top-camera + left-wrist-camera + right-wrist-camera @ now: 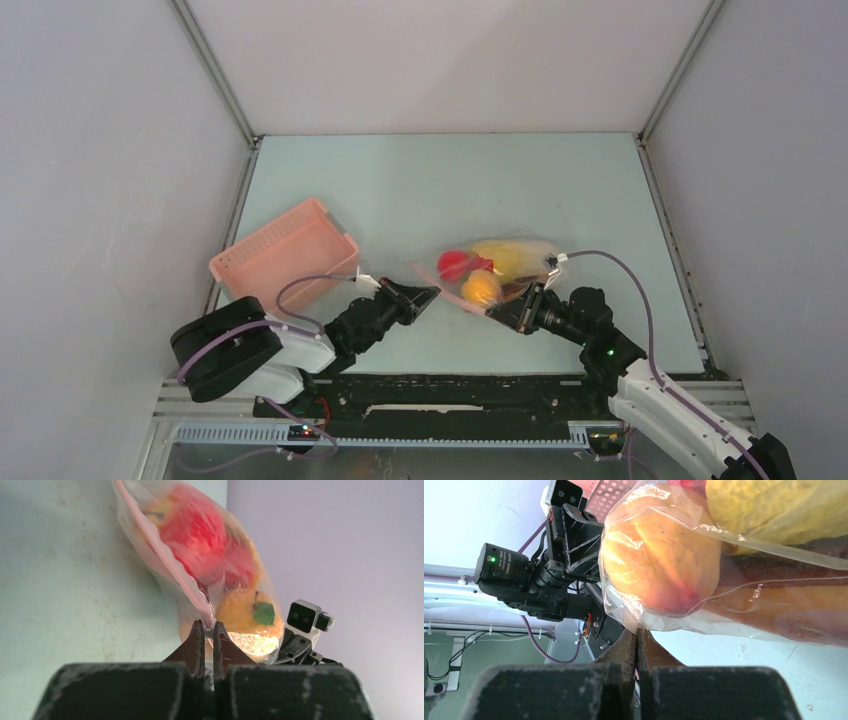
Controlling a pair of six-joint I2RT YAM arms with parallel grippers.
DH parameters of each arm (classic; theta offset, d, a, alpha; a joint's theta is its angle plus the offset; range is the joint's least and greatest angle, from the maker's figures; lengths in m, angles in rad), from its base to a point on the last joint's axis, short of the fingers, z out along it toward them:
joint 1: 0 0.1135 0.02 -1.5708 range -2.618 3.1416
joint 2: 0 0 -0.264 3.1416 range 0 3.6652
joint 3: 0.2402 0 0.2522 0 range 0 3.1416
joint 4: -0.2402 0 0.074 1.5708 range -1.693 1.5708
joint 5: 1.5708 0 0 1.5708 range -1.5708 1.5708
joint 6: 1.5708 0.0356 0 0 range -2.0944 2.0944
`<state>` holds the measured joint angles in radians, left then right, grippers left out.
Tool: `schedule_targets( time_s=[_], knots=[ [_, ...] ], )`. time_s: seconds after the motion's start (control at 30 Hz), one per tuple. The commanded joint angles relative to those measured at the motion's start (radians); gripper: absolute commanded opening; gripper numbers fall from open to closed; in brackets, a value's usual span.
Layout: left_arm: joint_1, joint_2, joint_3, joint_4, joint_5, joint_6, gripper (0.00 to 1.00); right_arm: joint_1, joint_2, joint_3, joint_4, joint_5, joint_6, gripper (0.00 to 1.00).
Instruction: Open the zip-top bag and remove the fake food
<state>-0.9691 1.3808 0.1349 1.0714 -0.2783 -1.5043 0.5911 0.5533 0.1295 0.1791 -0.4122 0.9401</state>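
Observation:
The clear zip-top bag (pixel 497 270) lies mid-table, stretched between my two grippers. Inside it show a red round fruit (pixel 455 265), an orange-yellow round fruit (pixel 482 289) and a larger yellow piece (pixel 511 257). My left gripper (pixel 433 293) is shut on the end of the bag's pink zip strip (pixel 167 560), pinching a small white tab between its tips (pixel 210 628). My right gripper (pixel 503 311) is shut on the bag's plastic edge (pixel 638 631), just under the orange-yellow fruit (pixel 659 555). The orange stick is not clearly visible.
A pink slatted basket (pixel 285 253) stands at the left, behind my left arm. Grey walls close in the table on the left, right and back. The right wrist's camera (pixel 304 617) sits close behind the bag in the left wrist view.

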Motion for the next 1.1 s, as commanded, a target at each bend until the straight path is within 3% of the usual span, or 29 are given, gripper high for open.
schedule_targets(
  time_s=[0.0, 0.57, 0.8, 0.9, 1.07],
  knots=[
    [0.097, -0.040, -0.048, -0.091, -0.131, 0.088, 0.00, -0.058, -0.050, 0.004, -0.072, -0.041, -0.030, 0.00],
    [0.319, -0.219, -0.016, -0.424, -0.146, 0.318, 0.02, -0.152, -0.089, 0.034, -0.163, -0.121, -0.076, 0.00],
    [0.382, -0.236, -0.018, -0.433, -0.089, 0.358, 0.06, -0.150, -0.077, 0.039, -0.164, -0.129, -0.082, 0.00],
    [0.383, -0.253, -0.015, -0.440, -0.065, 0.377, 0.15, -0.147, -0.065, 0.050, -0.169, -0.132, -0.095, 0.00],
    [0.384, -0.360, -0.022, -0.517, -0.026, 0.407, 0.47, -0.129, -0.038, 0.093, -0.229, -0.110, -0.136, 0.02]
  ],
)
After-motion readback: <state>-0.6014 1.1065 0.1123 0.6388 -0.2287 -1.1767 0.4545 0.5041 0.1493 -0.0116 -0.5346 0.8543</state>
